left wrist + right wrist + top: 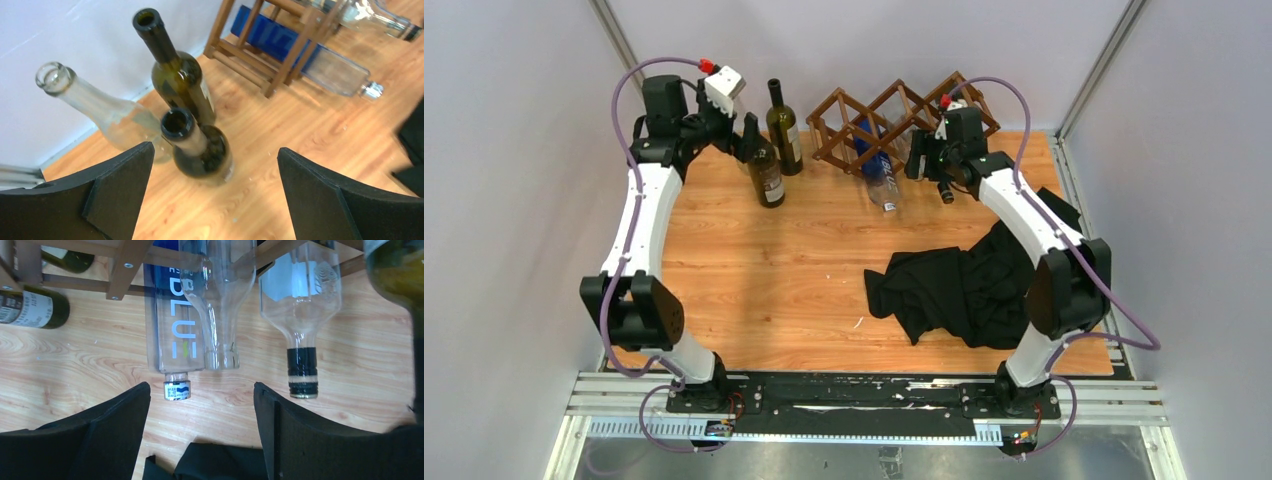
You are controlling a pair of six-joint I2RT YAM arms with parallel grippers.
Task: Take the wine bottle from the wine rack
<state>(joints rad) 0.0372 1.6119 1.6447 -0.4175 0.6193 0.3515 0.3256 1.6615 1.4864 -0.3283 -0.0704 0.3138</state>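
Left gripper (215,152) jaws wide, empty, above a standing green bottle (207,150). Right gripper (201,390) jaws apart, empty; the clear bottle (222,315) in the wine rack (127,265) points its neck at them, just ahead.

Two matching arms, the left arm (639,215) and the right arm (1024,215), are each built of smooth white link shells joined by bulky black joint housings (639,312) and bolted to a black base plate (864,395) on silver rails. A lilac cable (624,85) loops along each arm and ends in a red plug (707,66) near the wrist, beside a white boxy housing (724,90) on the left arm. The fingers (115,190) are broad, matte black wedges with a faintly grainy surface.
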